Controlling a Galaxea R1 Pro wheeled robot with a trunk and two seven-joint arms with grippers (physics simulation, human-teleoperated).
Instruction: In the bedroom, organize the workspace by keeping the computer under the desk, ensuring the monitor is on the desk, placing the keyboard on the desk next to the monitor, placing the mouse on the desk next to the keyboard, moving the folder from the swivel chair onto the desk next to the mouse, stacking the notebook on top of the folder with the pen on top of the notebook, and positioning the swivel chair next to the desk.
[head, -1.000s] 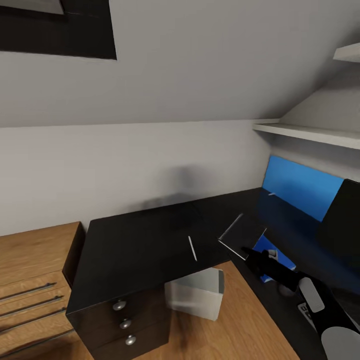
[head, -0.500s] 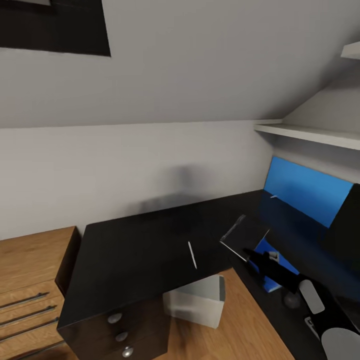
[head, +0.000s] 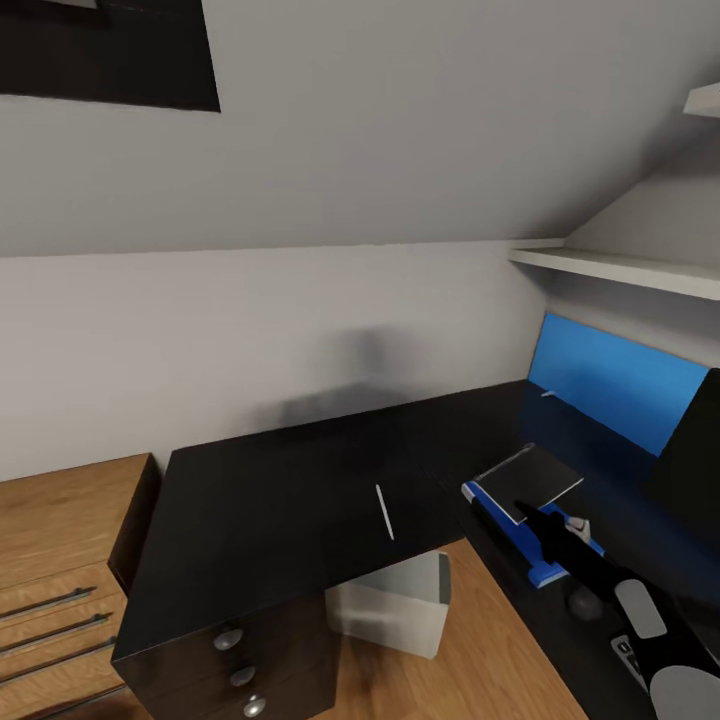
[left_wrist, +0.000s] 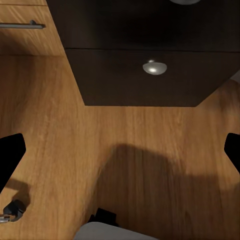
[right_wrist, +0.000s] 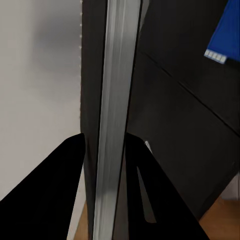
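Note:
The black desk (head: 270, 510) runs along the wall and turns toward the right. My right gripper (head: 527, 512) is shut on the thin grey notebook (head: 528, 477), holding it nearly flat just over the blue folder (head: 543, 571) on the desk; whether they touch I cannot tell. In the right wrist view the notebook (right_wrist: 112, 125) stands edge-on between the two fingers (right_wrist: 55, 200). The white pen (head: 384, 512) lies on the desk to the left. A dark mouse (head: 583, 602) sits beside the folder. The white computer (head: 395, 600) stands under the desk. The monitor (head: 692, 450) is at the right edge. My left gripper (left_wrist: 120, 155) hangs open over the floor.
A light wooden drawer chest (head: 55, 545) stands left of the desk. The desk's drawers with silver knobs (left_wrist: 154, 67) face the wood floor (left_wrist: 125, 165). A long blue wall panel (head: 610, 385) and a white shelf (head: 620, 265) are at the back right.
The right gripper carried the notebook to the right and laid it flatter, so it now hovers over the blue folder. The head view shifted slightly early on.

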